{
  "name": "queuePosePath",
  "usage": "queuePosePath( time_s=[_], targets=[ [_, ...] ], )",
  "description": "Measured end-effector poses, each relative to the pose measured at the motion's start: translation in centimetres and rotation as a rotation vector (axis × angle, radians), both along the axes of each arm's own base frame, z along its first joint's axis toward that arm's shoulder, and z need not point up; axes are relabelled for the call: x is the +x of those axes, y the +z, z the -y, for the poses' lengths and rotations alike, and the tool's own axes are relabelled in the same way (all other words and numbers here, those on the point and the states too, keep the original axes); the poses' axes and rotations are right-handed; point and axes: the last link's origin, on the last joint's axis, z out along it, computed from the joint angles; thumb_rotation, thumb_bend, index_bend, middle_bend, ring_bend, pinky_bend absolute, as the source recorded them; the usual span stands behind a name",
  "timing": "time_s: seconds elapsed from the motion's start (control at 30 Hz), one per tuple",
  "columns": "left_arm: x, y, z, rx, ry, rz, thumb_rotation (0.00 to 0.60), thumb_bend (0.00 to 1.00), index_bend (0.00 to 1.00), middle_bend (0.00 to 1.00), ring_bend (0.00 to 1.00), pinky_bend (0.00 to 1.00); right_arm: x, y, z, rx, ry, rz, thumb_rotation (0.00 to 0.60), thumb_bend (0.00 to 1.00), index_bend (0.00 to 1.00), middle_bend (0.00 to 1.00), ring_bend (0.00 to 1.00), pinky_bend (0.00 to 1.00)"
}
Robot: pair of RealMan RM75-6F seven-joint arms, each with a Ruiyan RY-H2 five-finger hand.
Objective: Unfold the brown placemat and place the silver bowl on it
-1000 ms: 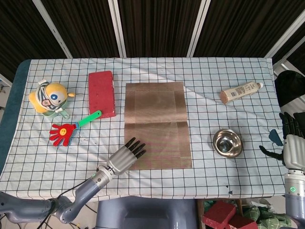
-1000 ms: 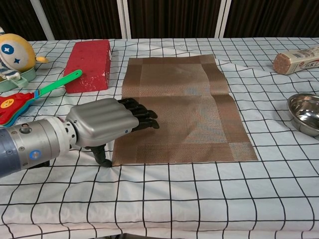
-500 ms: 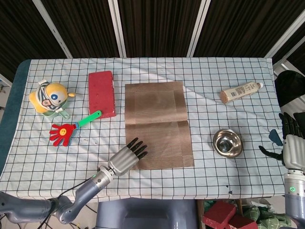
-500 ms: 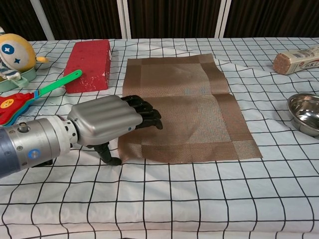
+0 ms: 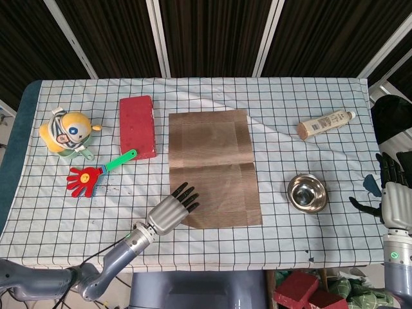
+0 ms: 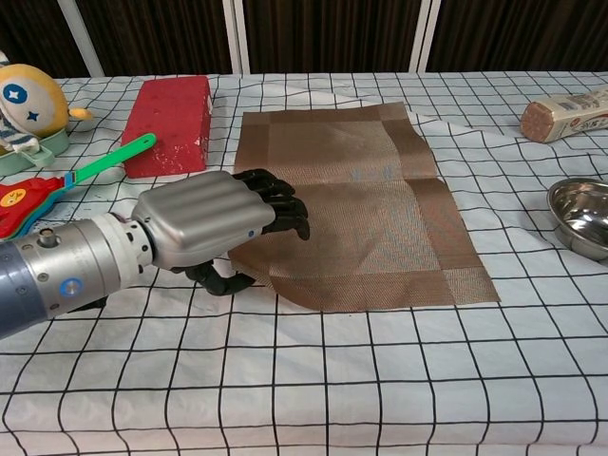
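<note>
The brown placemat [image 5: 212, 167] [image 6: 366, 195] lies spread open in the middle of the checked tablecloth, with a crease across its middle. My left hand [image 5: 172, 210] [image 6: 204, 228] is at its near left corner, fingers on top and thumb curled beneath the raised edge, not yet pinching it. The silver bowl [image 5: 306, 192] [image 6: 581, 217] stands upright and empty on the cloth, right of the mat and apart from it. My right hand [image 5: 396, 199] hangs past the table's right edge with fingers spread, holding nothing; only the head view shows it.
A red brick [image 5: 136, 125] [image 6: 171, 109] lies just left of the mat. Further left are a yellow toy figure [image 5: 66, 132] [image 6: 28, 100] and a red hand-shaped clapper [image 5: 96, 175] [image 6: 38, 195]. A tube-like bottle [image 5: 325, 123] [image 6: 565, 112] lies at the far right.
My left hand has curled its thumb under the mat's near left corner and lifted it. The mat's near edge has slid a little away and to the right. The right hand has not moved.
</note>
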Motion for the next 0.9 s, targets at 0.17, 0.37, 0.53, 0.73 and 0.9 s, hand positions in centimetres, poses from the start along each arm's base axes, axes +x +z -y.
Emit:
queuePosePath(
  time_s=[0.17, 0.37, 0.53, 0.73, 0.9],
  targets=[
    [0.2, -0.3, 0.0, -0.001, 0.002, 0.027, 0.6, 0.36, 0.41, 0.17, 0.02, 0.05, 0.0, 0.0, 0.0, -0.002, -0.003, 0.003, 0.6, 0.07, 0.0, 0.0, 0.01, 0.18],
    [0.3, -0.2, 0.1, 0.004, -0.01, 0.053, 0.6, 0.36, 0.46, 0.18, 0.02, 0.05, 0.0, 0.0, 0.0, 0.003, -0.006, 0.003, 0.6, 0.08, 0.0, 0.0, 0.01, 0.18],
    [-0.1, 0.2, -0.1, 0.013, 0.0, 0.058, 0.6, 0.36, 0.5, 0.19, 0.02, 0.05, 0.0, -0.1, 0.0, 0.006, -0.008, 0.006, 0.6, 0.08, 0.0, 0.0, 0.01, 0.18],
    [-0.3, 0.6, -0.1, 0.017, -0.001, 0.058, 0.6, 0.36, 0.52, 0.2, 0.02, 0.05, 0.0, -0.2, -0.1, 0.009, -0.011, 0.008, 0.6, 0.08, 0.0, 0.0, 0.01, 0.18],
    [-0.4, 0.7, -0.1, 0.018, 0.001, 0.058, 0.6, 0.36, 0.54, 0.2, 0.02, 0.05, 0.0, -0.2, -0.1, 0.01, -0.011, 0.008, 0.6, 0.08, 0.0, 0.0, 0.01, 0.18]
  ],
)
